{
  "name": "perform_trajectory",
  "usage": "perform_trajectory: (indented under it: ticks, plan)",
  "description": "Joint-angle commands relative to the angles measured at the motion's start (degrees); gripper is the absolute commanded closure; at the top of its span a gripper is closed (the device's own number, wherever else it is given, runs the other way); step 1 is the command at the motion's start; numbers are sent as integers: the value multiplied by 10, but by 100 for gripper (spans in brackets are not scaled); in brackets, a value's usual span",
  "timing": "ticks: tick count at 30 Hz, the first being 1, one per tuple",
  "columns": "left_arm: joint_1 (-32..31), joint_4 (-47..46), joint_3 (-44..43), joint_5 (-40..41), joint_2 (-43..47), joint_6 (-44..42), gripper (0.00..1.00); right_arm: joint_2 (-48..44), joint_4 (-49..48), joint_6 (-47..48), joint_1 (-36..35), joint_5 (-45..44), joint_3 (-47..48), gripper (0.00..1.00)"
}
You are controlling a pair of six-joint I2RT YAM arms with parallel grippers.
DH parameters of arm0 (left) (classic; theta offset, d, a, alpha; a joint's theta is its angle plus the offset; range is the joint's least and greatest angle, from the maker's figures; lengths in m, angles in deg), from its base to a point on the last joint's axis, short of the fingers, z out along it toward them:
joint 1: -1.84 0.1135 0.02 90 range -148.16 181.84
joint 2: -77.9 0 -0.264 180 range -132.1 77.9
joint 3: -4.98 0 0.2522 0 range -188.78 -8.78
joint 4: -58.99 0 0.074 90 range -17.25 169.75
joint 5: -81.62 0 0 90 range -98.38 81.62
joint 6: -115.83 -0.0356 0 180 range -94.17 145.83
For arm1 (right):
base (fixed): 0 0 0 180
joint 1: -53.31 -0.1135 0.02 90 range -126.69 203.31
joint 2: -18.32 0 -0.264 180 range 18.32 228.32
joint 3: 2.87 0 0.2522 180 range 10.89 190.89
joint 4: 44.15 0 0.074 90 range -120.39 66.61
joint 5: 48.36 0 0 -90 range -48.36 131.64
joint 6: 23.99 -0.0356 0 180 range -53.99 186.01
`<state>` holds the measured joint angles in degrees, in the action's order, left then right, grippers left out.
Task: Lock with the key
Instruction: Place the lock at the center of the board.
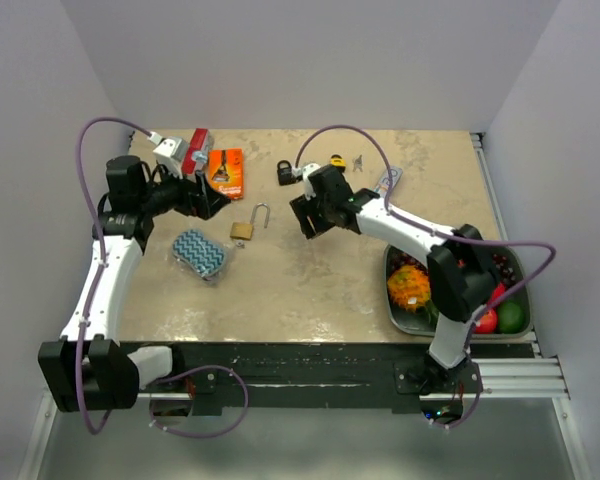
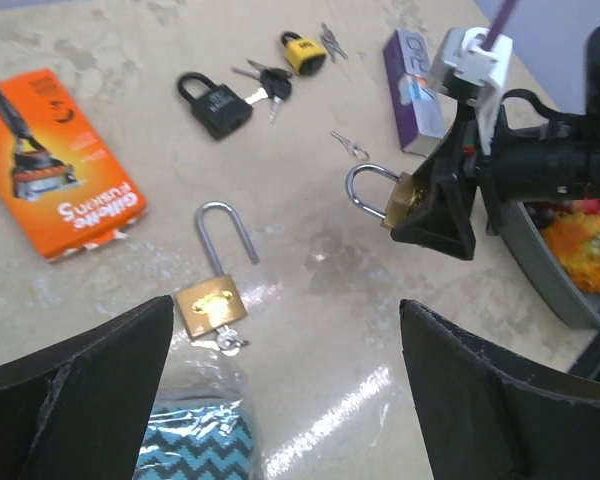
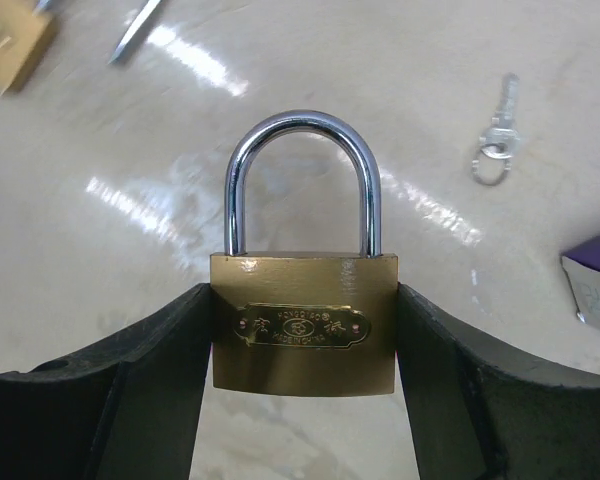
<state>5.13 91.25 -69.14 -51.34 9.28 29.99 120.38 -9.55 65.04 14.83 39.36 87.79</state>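
Observation:
My right gripper (image 3: 302, 300) is shut on a brass padlock (image 3: 303, 325), its fingers pressing the two sides of the body. The steel shackle points away from me, both legs down in the body. This grip also shows in the left wrist view, brass padlock (image 2: 402, 198) held above the table. A second brass padlock (image 2: 210, 303) with a long shackle lies flat on the table, one leg free of the body and a small key (image 2: 228, 343) in its underside. My left gripper (image 2: 285, 350) hangs open above the table left of it, holding nothing.
A black padlock (image 2: 217, 105) with keys, a yellow padlock (image 2: 302, 53), loose keys (image 3: 495, 150) and a purple box (image 2: 412, 90) lie at the back. An orange razor pack (image 2: 60, 170) and a blue zigzag pouch (image 1: 198, 252) sit left. A fruit tray (image 1: 410, 328) stands right.

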Motion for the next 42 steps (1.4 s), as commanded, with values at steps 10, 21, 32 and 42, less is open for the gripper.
perform_trajectory:
  ticks: [10,21,32,42]
  plan:
    - [1,-66,76,66,57,68,1,204,50,-275,25,-170,252,100]
    - [2,-45,82,54,57,56,1,262,45,-303,31,-211,282,100]
    - [2,-25,76,53,38,55,1,289,43,-314,52,-196,293,96]
    - [1,19,60,45,20,33,1,307,40,-317,61,-157,310,68]
